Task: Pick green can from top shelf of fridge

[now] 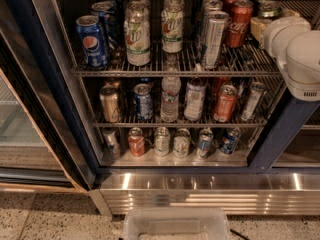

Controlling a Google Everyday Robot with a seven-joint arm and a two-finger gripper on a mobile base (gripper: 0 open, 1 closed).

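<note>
Hand [260, 28] hovers by green can [270, 10] on top shelf [175, 70].

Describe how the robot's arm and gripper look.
The arm is glossy white, built of rounded, bulbous shells, with small dark slots low on the nearest one. The gripper, at the right end of the top shelf beside the green can, shows as a cream blocky part. No cables visible.

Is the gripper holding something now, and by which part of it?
It cannot be told. The gripper is at the right end of the top shelf, beside the green can, but any contact is hidden.
</note>
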